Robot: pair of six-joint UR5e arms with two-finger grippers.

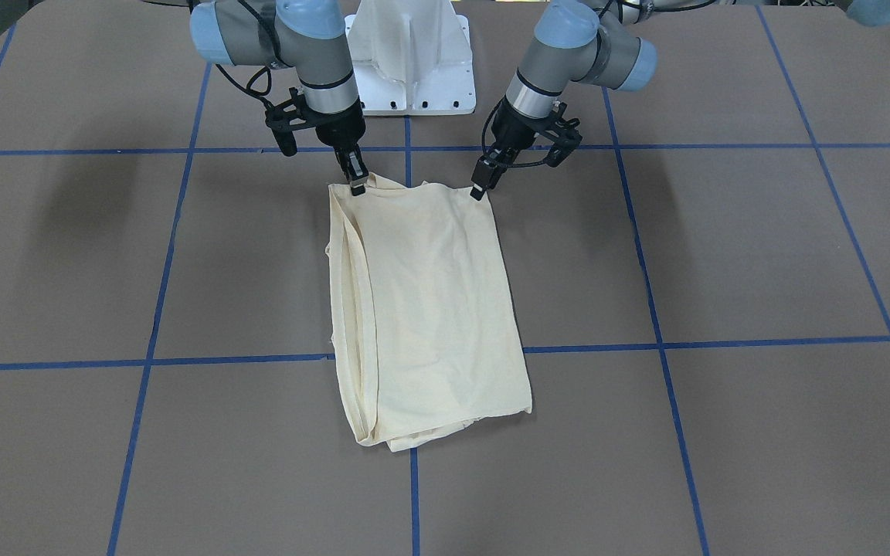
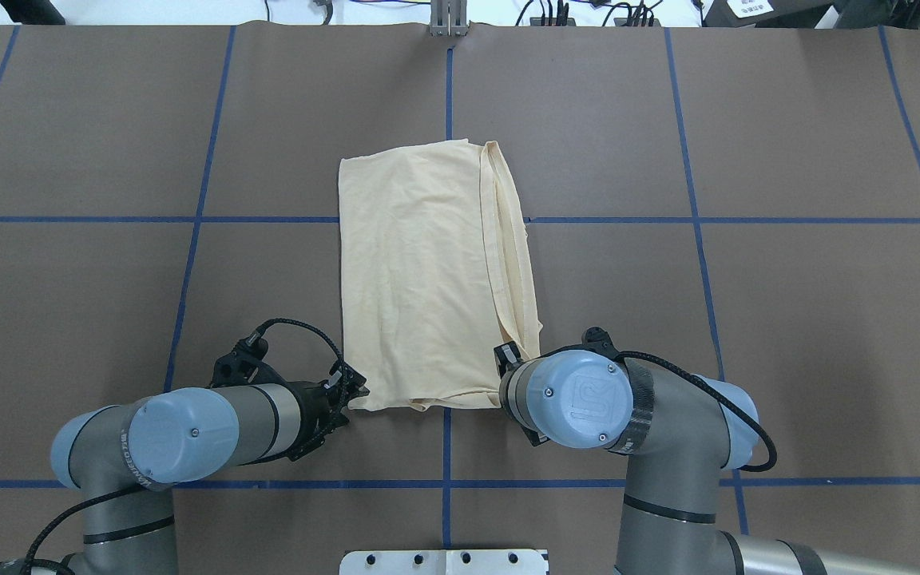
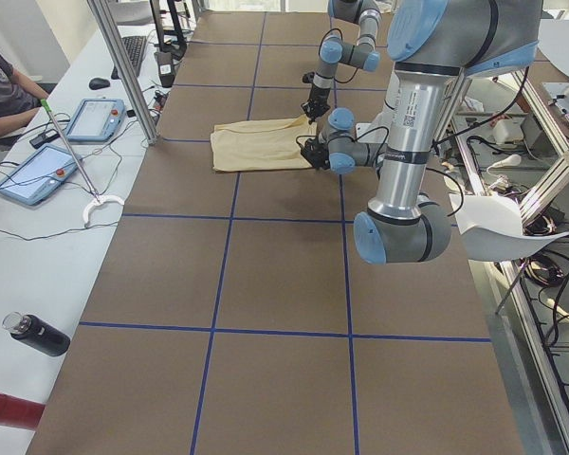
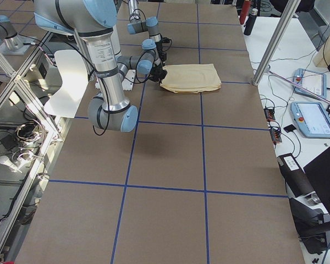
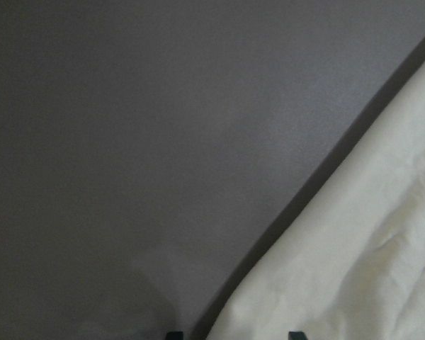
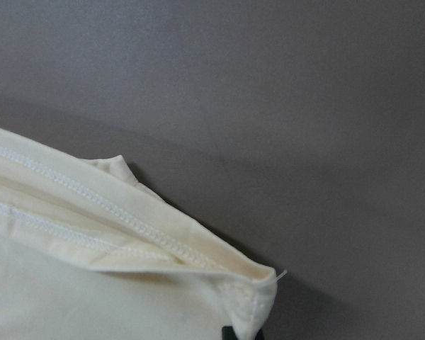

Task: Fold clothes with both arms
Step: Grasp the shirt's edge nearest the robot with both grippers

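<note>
The pale cream-yellow shirt [image 1: 429, 309] lies folded into a long rectangle on the brown table [image 1: 723, 255], its print hidden; it also shows in the overhead view [image 2: 428, 271]. My left gripper [image 1: 480, 189] is at the shirt's near corner, low over the table [image 2: 354, 391]. In the left wrist view its fingertips [image 5: 173, 334] stand apart with the cloth edge [image 5: 354, 269] between them. My right gripper [image 1: 357, 184] is at the other near corner. In the right wrist view it is shut on the hemmed corner [image 6: 248, 304], which is slightly raised. In the overhead view it is mostly hidden under its wrist.
The white pedestal base [image 1: 412, 62] stands just behind both grippers. Blue tape lines [image 1: 661, 344] grid the table. A metal post [image 3: 123, 66] and a side desk with tablets [image 3: 95, 118] and a bottle [image 3: 38, 334] lie beyond the table's far edge.
</note>
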